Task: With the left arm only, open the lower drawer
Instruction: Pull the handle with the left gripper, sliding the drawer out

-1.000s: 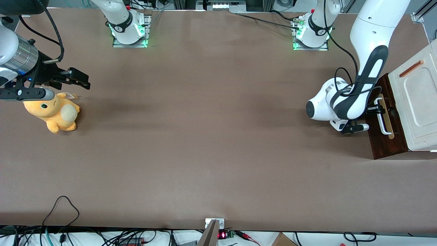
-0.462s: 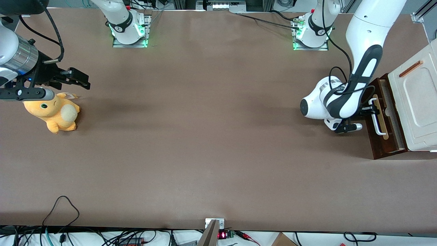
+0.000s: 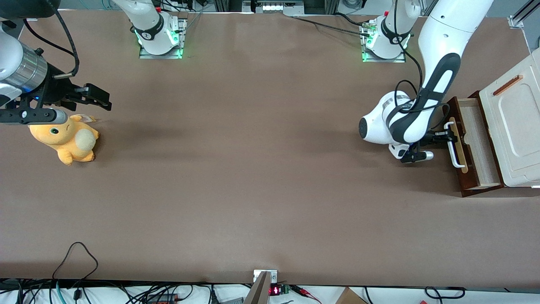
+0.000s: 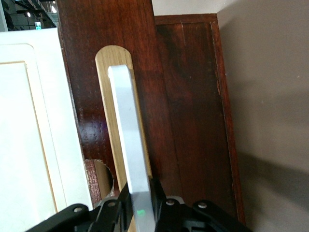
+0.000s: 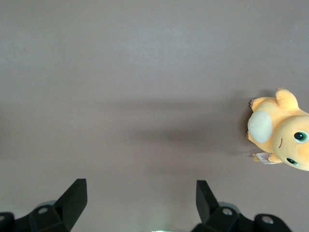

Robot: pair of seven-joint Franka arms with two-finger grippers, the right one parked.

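The lower drawer [image 3: 462, 181] stands pulled out of the cabinet, showing its pale wood box [image 3: 479, 143]. Its dark brown front [image 4: 188, 106] carries a white bar handle [image 3: 452, 145] on a pale wood strip [image 4: 107, 96]. The left arm [image 3: 426, 114] reaches down in front of the drawer. Its gripper [image 3: 446, 136] is shut on the handle [image 4: 128, 140], and the black fingers [image 4: 157, 189] press the bar from both sides.
The cream-white cabinet top panel [image 3: 517, 126] with a slim orange-brown handle [image 3: 508, 84] sits above the drawer, at the working arm's end of the table. An orange plush toy [image 3: 63, 139] lies toward the parked arm's end.
The drawer has slid out of the cabinet toward the middle of the table, baring its pale box. The gripper and arm moved the same way, still holding the handle.
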